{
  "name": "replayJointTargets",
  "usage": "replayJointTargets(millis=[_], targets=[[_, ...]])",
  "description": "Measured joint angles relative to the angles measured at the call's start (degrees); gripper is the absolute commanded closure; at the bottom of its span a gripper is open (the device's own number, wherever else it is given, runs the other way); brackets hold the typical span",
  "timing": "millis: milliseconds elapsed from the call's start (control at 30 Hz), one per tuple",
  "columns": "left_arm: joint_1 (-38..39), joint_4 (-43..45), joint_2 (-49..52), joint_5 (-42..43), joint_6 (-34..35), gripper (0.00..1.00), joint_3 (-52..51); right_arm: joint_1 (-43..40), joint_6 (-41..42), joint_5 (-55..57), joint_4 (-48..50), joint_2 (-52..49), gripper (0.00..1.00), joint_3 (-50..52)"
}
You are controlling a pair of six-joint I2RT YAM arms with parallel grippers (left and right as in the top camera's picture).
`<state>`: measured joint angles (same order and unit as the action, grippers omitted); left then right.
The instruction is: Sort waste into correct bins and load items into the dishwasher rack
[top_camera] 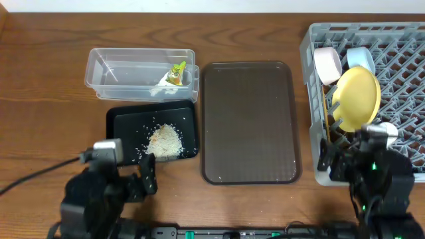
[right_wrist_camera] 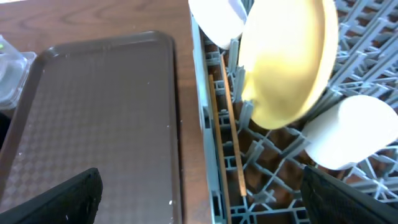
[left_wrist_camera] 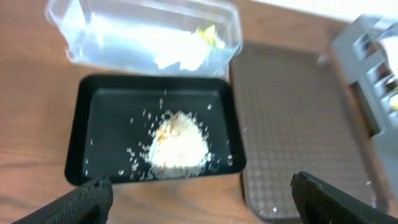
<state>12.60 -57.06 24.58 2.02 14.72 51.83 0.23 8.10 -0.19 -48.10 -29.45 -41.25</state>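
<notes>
The green-and-white wrapper lies in the clear tub. The rice scraps sit heaped in the black tray. The grey rack at the right holds the yellow plate, pinkish-white bowl, light-blue bowl, white cup and chopsticks. My left gripper is open and empty, just in front of the black tray. My right gripper is open and empty, above the rack's left wall.
A large brown serving tray lies bare between the bins and the rack, also in the left wrist view and right wrist view. Wooden tabletop surrounds everything; both arms sit at the front edge.
</notes>
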Motion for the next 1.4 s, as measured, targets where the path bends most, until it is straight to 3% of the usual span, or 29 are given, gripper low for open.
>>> replayJointTargets(millis=[200, 533, 833, 967, 1167, 1400], targets=[[0.0, 0.0, -5.9, 0.0, 0.0, 0.06, -0.1, 0.0, 0.0, 0.6, -5.4, 5.6, 0.01, 2.0], [0.0, 0.0, -6.2, 0.0, 0.0, 0.05, -0.5, 0.0, -0.1, 1.1, -15.2, 5.7, 0.01, 2.4], [0.0, 0.0, -6.2, 0.0, 0.0, 0.05, -0.6, 0.0, -0.2, 1.1, -15.4, 6.4, 0.01, 2.5], [0.0, 0.0, -6.2, 0.0, 0.0, 0.05, -0.6, 0.7, -0.2, 1.2, -15.2, 12.2, 0.01, 2.7], [0.0, 0.1, -6.1, 0.0, 0.0, 0.05, -0.7, 4.6, -0.3, 1.2, -6.4, 24.2, 0.01, 7.5], [0.0, 0.0, -6.2, 0.0, 0.0, 0.05, -0.7, 5.3, -0.6, 1.3, 19.4, 28.7, 0.01, 22.7]])
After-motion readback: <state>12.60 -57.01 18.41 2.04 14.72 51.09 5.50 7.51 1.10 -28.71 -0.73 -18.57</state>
